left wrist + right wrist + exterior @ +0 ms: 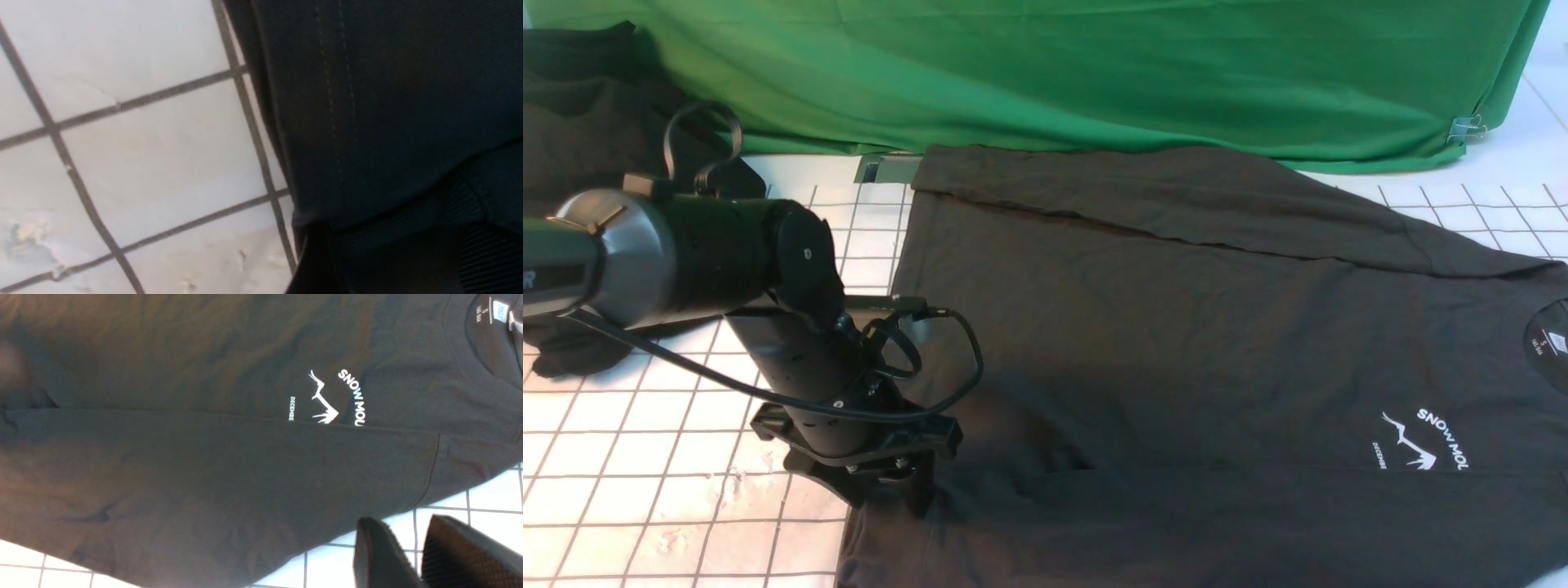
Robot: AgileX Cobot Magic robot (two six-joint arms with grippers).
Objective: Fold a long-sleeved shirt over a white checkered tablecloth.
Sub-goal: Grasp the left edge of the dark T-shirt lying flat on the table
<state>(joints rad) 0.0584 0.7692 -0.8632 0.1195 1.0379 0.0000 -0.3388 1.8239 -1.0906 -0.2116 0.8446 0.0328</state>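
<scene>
Two long folds run the length of the long-sleeved shirt (1176, 327), one along its far edge and one along its near edge. The near flap lies over the end of the white logo (1421, 445), so the lettering breaks off after "SNOW MOU" at the crease. We see the shirt lying flat on the white checkered tablecloth (645, 457), with its hem toward the robot's left and its collar toward the right. The neck label (1558, 343) sits at the very edge of the front view.

The left arm (686, 253) reaches in from the left and bends down, setting the left tool (907, 482) right at the hem, close to the shirt's near corner. Its jaws stand wide apart — released, as far as we can judge — though black fingers against black cloth keep us from telling whether they touch the fabric. From that wrist we see the stitched hem (335, 122) lying over the grid squares.

The right tool (404, 520) shows only in its own wrist view. It hangs above bare tablecloth just beside the shirt's near edge, its two fingers (380, 555) parted by a narrow gap with nothing between them.

Behind the shirt hangs a green draped cloth (1094, 73), and at the far left lies another dark garment (580, 106), well apart from the shirt.
</scene>
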